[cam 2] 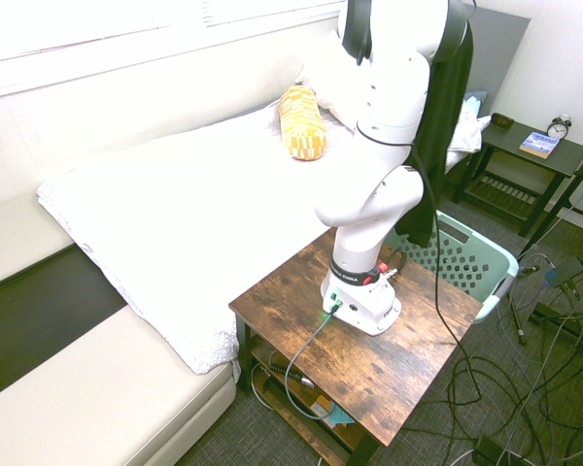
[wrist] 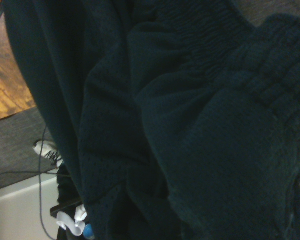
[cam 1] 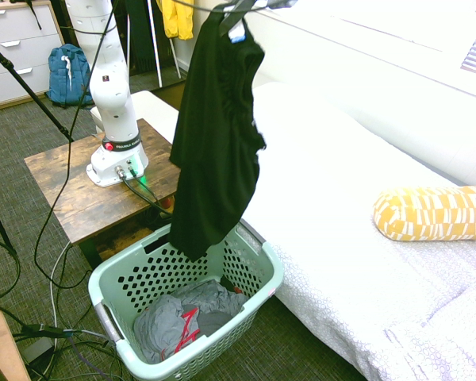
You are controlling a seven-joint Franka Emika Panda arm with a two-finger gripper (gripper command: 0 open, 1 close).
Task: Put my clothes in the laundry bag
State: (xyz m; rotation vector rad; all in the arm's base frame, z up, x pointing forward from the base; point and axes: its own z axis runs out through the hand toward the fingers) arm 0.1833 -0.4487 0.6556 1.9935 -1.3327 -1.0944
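black garment (cam 1: 216,143) hangs, apparently just above basket rim (cam 1: 274,274).

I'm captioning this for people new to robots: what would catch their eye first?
First, the long black garment, hanging from the gripper with its lower end over the mint-green laundry basket. Next, the yellow-and-white bolster on the pale bed, bright against the bedding.

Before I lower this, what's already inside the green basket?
Inside the basket lies a crumpled grey garment with red stripes. Whatever is beneath it is covered and can't be seen.
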